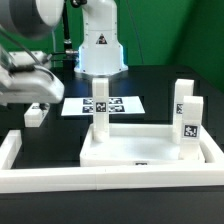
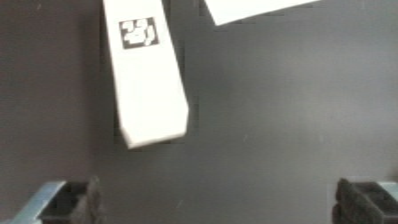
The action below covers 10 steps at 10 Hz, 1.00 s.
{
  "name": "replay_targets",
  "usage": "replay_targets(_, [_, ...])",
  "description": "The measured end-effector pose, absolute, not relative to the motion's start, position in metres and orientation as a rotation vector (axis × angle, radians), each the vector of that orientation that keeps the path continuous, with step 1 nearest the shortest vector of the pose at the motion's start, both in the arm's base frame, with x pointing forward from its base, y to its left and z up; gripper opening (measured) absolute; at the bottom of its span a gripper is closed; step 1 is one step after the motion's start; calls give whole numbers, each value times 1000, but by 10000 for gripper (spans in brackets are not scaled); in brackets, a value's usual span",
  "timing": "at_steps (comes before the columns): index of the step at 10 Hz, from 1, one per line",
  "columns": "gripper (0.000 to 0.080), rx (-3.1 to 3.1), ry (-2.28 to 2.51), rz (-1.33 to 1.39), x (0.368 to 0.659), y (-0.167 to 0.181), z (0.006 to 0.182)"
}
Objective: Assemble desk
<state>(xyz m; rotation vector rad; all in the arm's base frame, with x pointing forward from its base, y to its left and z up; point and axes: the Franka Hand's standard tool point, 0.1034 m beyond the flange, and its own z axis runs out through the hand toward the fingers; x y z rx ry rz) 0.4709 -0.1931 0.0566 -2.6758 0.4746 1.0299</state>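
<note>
Both views small, low-res, soft. Exterior view: even overhead light, white parts bright against the black table (image 1: 150,80), near blown out at lower frame, faint shadows only. Arm (image 1: 25,70) at upper left blurred, out of focus. Wrist view: dimmer, greyish, washed-out contrast; leg (image 2: 150,75) blurry, tag smeared; fingertips (image 2: 50,202) dark, unsharp at bottom corners.

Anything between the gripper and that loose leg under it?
Nothing: in the wrist view only bare black table separates the open gripper from the leg.
</note>
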Motion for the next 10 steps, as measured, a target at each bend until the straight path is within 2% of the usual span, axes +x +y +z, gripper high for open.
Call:
replay_targets(1, [649,-2658,462,1071,469,-181,57])
replay_targets(5, [649,-2660,475,1063,467,-187,55])
replay_targets(7, [649,-2528,541,1269,446,-217,43])
replay_targets(8, [649,-2527,537,1300,450,-226,31])
replay_targets(10, [649,-2549,533,1277,454,-227,32])
